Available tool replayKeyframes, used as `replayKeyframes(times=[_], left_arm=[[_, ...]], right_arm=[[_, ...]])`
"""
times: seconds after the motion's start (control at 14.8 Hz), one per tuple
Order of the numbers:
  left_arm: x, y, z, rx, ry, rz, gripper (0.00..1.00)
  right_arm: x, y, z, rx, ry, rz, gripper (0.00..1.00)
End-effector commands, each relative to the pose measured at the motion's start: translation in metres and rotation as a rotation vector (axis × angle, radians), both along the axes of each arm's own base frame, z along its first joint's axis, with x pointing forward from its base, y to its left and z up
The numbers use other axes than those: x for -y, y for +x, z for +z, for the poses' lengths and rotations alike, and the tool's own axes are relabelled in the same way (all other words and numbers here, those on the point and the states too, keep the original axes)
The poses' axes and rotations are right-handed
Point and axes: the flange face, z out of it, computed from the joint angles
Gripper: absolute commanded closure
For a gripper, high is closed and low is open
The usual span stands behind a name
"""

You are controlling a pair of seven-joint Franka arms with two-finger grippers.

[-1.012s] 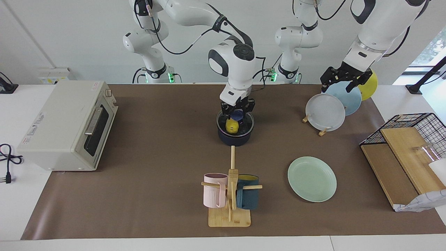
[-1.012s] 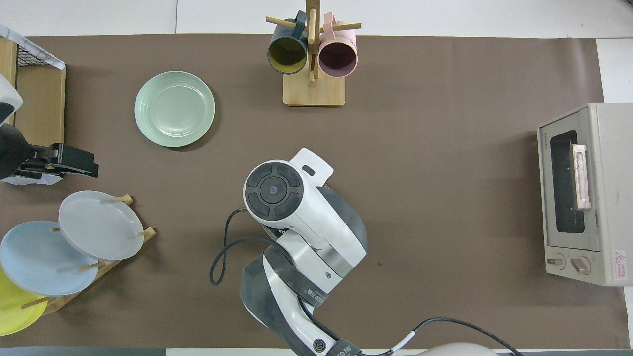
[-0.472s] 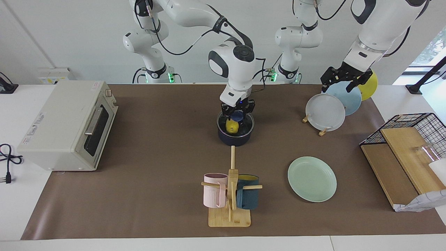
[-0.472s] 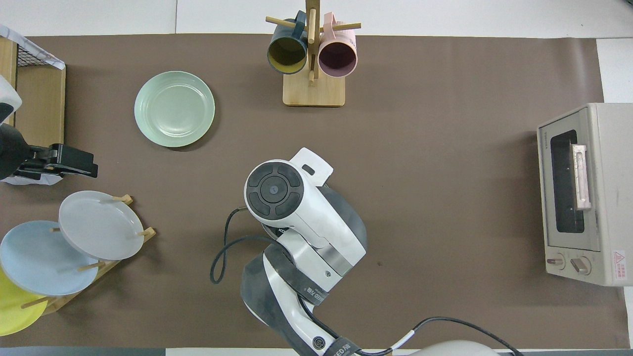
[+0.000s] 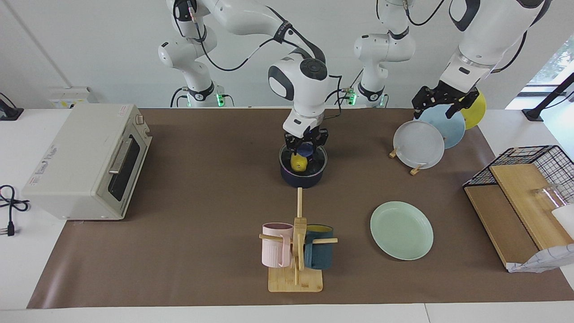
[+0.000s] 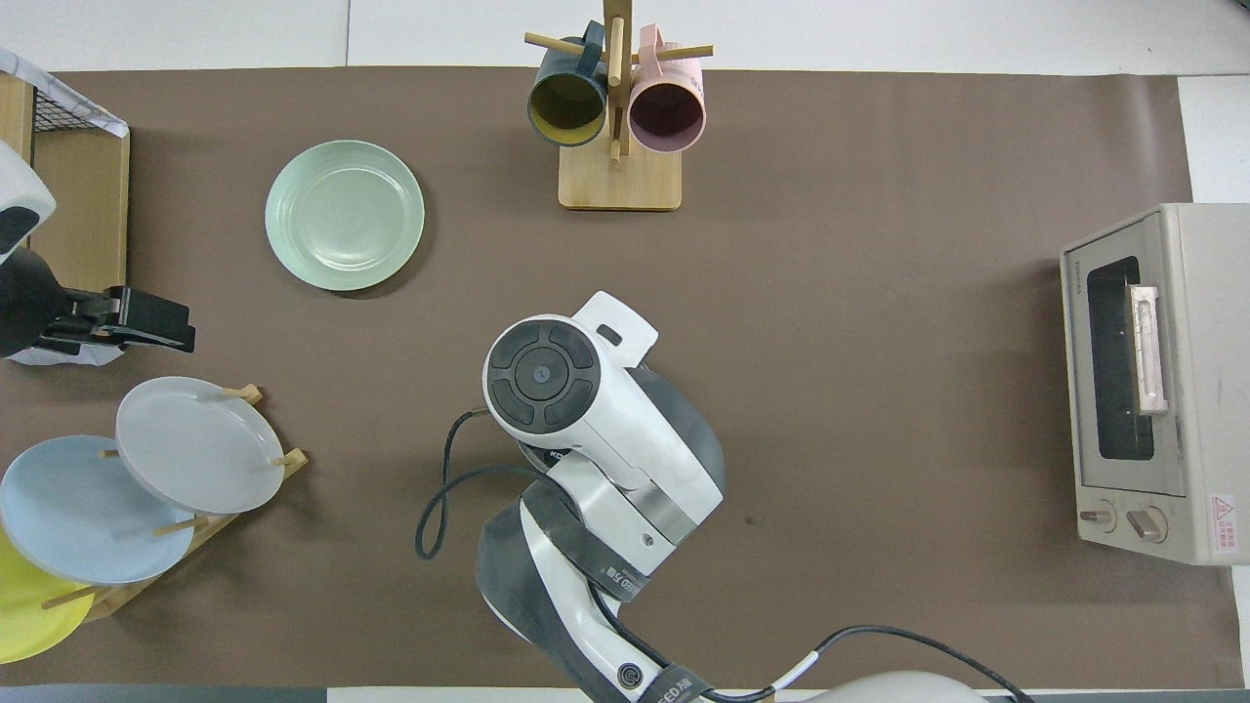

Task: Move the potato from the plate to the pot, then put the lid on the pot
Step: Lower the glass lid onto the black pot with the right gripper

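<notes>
Potato (image 5: pixel 298 163), bright yellow, lies inside the pot (image 5: pixel 303 177), showing through the clear glass of the lid (image 5: pixel 303 157) that sits on the pot's rim; the pot stands about mid-table, nearer to the robots than the wooden mug rack (image 5: pixel 297 255), with its long handle hidden from the facing camera. Right gripper (image 5: pixel 306 146) is down on the lid, its fingers closed narrowly on either side of the blue knob at the lid's centre, the potato just beneath; from overhead the right arm's wrist covers pot, lid and gripper alike, so none of them shows there. Plate (image 5: pixel 402 230), pale mint green, lies bare on the brown mat (image 5: pixel 202 202) toward the left arm's end of the table, farther from the robots than the pot and beside the mug rack; overhead it shows at (image 6: pixel 345 215). Left gripper (image 5: pixel 441 100) hangs in the air over the plate rack (image 5: pixel 415 168), just above the light blue plate (image 5: pixel 444 127) and the grey plate (image 5: pixel 419 144) standing in it, with the yellow plate (image 5: pixel 474 110) beside; its fingers are wide apart; the left arm waits there. Pink mug (image 5: pixel 275 244) and dark teal mug (image 5: pixel 319 253) hang on the rack's pegs; a toaster oven (image 5: pixel 85 161) stands at the right arm's end of the table; a wire basket (image 5: pixel 533 166) with wooden boards sits at the left arm's end.
</notes>
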Motion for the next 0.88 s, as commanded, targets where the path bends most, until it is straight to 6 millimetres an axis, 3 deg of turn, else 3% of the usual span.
replayKeyframes(times=[0.0, 0.13, 0.2, 0.47, 0.61, 0.81], left_arm=[[-0.004, -0.002, 0.001, -0.004, 0.019, 0.0, 0.0], [-0.004, -0.002, 0.001, -0.004, 0.019, 0.0, 0.0], [-0.004, -0.002, 0.001, -0.004, 0.019, 0.0, 0.0], [-0.005, -0.002, 0.002, 0.002, 0.017, 0.02, 0.0], [-0.007, -0.002, 0.003, 0.005, 0.012, 0.02, 0.0], [-0.01, -0.001, 0.003, 0.007, 0.01, 0.023, 0.0]], right_arm=[[0.002, 0.002, 0.0, 0.016, 0.005, -0.011, 0.85], [0.004, 0.004, 0.0, 0.019, 0.005, -0.012, 0.34], [0.005, 0.004, 0.0, 0.019, 0.002, -0.009, 0.0], [0.008, 0.011, 0.016, 0.033, 0.007, -0.015, 0.0], [0.028, 0.029, 0.039, 0.04, 0.013, -0.054, 0.0], [0.065, 0.038, 0.08, 0.027, 0.004, -0.061, 0.0]])
